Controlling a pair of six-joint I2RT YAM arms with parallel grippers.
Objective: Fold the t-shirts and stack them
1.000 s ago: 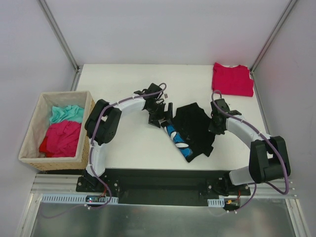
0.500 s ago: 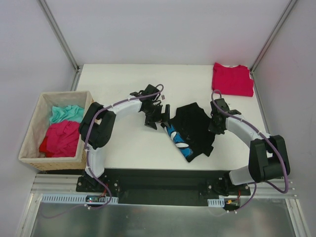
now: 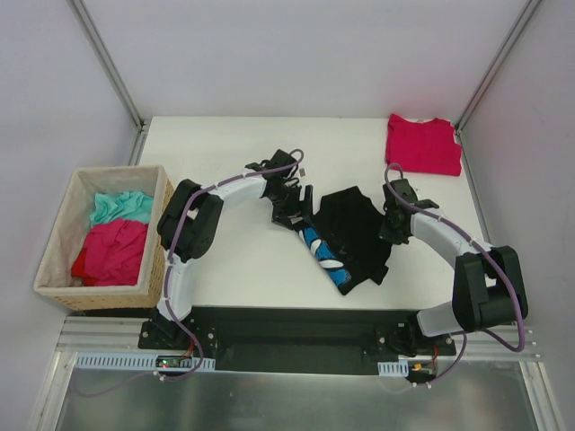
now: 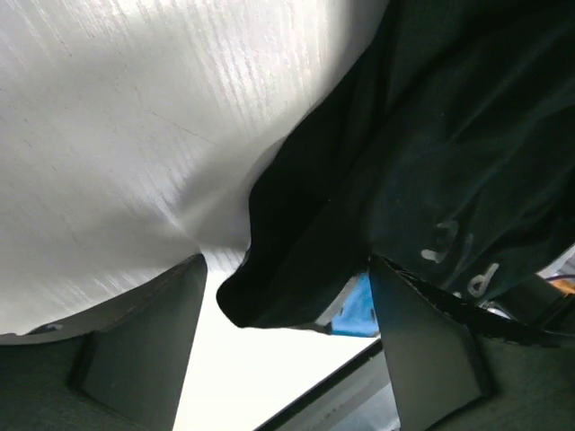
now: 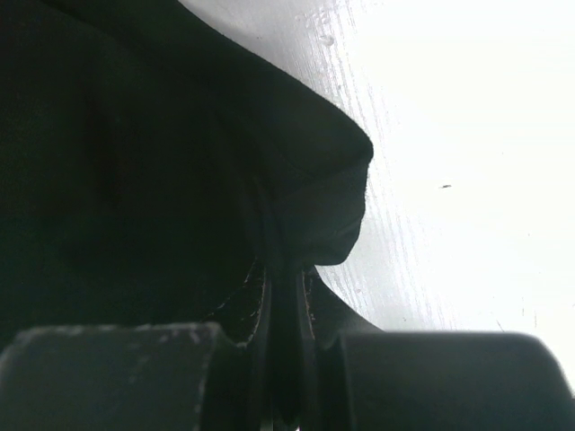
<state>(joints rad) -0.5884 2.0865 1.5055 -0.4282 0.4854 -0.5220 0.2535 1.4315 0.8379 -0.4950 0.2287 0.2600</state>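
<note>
On the white tabletop (image 3: pixel 234 260), the soft black t-shirt (image 3: pixel 359 229) is pinched at its edge by the right jaws; the left jaws are spread apart.

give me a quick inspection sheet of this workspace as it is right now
surface: white table, holds both shirts
job's things: black t-shirt crumpled mid-table, blue and white print showing; red t-shirt folded flat at the far right corner
clutter: woven basket at the table's left side, teal cloth and pink cloth inside
grippers: left claw open, fingers either side of the black shirt's edge; right claw shut on its right edge
cables: purple cables run along both arms, no snag seen
surroundings: white walls, metal frame posts; nothing else seen
</note>
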